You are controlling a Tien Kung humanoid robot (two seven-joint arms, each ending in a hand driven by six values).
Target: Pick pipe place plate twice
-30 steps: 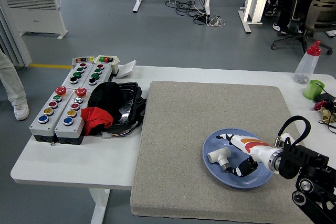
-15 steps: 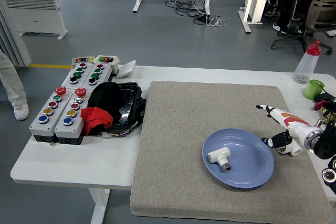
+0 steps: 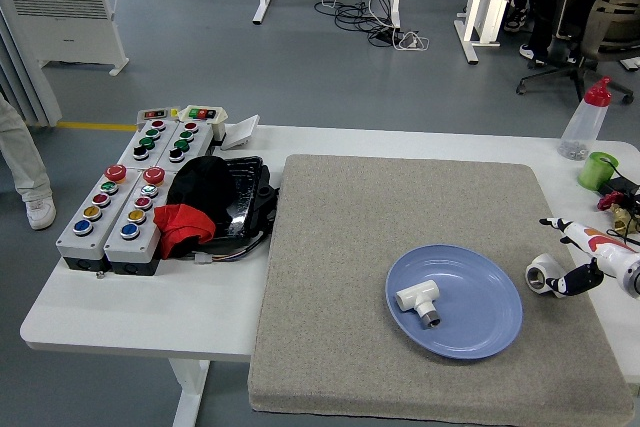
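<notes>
On plate (image 3: 500, 322): white T-pipe (image 3: 419, 299), done. 2nd pipe (image 3: 541, 272) on mat by right hand (image 3: 592, 265), fingers apart, empty. Looks light, rigid, slick plastic; grip across barrel.

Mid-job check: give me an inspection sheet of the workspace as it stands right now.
Surface: white table with a grey mat over its right part.
Job's things: one white pipe fitting lying in the blue plate; a second white pipe piece on the mat just right of the plate.
Clutter: button boxes, black and red cloth, spray bottle, green cup.
Robot hands: right robot hand at the mat's right edge beside the second piece, holding nothing; left not in view.
Cables: floor cables beyond the table.
Surroundings: office chair, heater, a person's leg at left.
</notes>
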